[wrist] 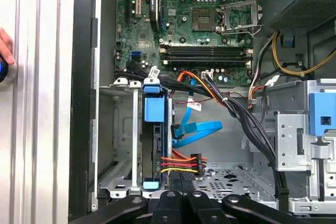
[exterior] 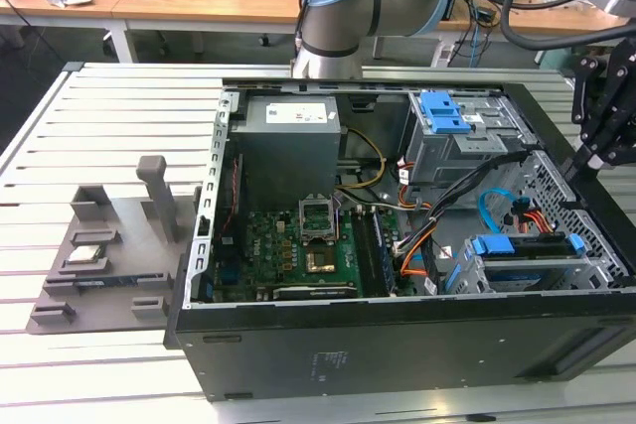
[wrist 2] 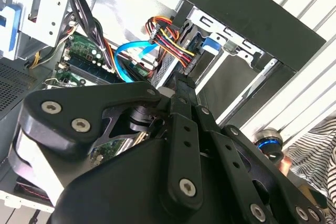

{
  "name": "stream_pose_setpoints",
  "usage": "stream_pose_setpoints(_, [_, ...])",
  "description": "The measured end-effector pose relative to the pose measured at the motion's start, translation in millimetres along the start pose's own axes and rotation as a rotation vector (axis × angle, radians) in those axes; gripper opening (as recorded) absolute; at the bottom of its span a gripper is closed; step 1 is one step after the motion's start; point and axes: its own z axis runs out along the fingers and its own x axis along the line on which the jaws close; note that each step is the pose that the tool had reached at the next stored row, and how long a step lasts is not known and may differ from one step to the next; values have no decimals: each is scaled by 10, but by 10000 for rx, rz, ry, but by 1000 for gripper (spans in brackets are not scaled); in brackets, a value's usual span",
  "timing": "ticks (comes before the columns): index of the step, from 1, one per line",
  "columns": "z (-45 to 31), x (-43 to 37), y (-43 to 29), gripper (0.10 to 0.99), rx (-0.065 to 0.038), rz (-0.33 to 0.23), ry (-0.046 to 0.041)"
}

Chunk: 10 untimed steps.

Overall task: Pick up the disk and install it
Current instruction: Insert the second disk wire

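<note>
a: sitting on edge in the metal drive cage (wrist: pixel 123 145) of the open computer case (exterior: pixel 397 345), the disk (wrist: pixel 157 145) shows its blue rail end (wrist: pixel 154 109) in the first wrist view. in the exterior view the disk (exterior: pixel 522 257) lies in the cage near the case's front corner, on the exterior view's right.

b: cables?

a: a red, yellow, orange and black power bundle (wrist: pixel 181 162) runs to a connector just beside the disk's lower end. a light blue flat data cable (wrist: pixel 197 129) loops near it, loose end toward the disk. second wrist view shows the same bundle (wrist 2: pixel 170 38) and blue cable (wrist 2: pixel 128 51).

b: claw?

a: gripper (wrist: pixel 181 182) hangs above the disk's end by the power connector. black fingers (wrist 2: pixel 184 90) look drawn together into one narrow tip in the second wrist view; cannot tell if anything is pinched between them. in the exterior view the gripper (exterior: pixel 586 156) is over the case's right wall.

b: surroundings?

a: motherboard (exterior: pixel 298 245), power supply (exterior: pixel 288 151), second cage with blue latch (exterior: pixel 442 116). grey fixture (exterior: pixel 109 245) on the slatted table (exterior: pixel 99 106), right beside the case. a person's hand (wrist: pixel 5 45) at the table edge.
</note>
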Motion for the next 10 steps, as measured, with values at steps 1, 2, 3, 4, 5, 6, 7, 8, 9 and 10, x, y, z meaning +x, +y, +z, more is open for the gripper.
stream_pose_setpoints(1, [2,0,23,106,-1,-1,-1])
stream_pose_setpoints(2, [3,0,37,106,0,-1,-1])
stream_pose_setpoints(3, [4,0,48,106,0,0,-1])
stream_pose_setpoints(4, [5,0,57,106,-1,-1,-2])
stream_pose_setpoints(5, [5,0,66,106,-1,-1,-1])
stream_pose_setpoints(6, [6,0,80,106,-1,-1,-1])
stream_pose_setpoints(7, [8,1,112,106,-1,0,0])
stream_pose_setpoints(8, [10,0,148,106,-1,-1,0])
stream_pose_setpoints(9, [12,0,175,106,-1,-1,-1])
stream_pose_setpoints(10, [15,1,220,106,-1,-1,-1])
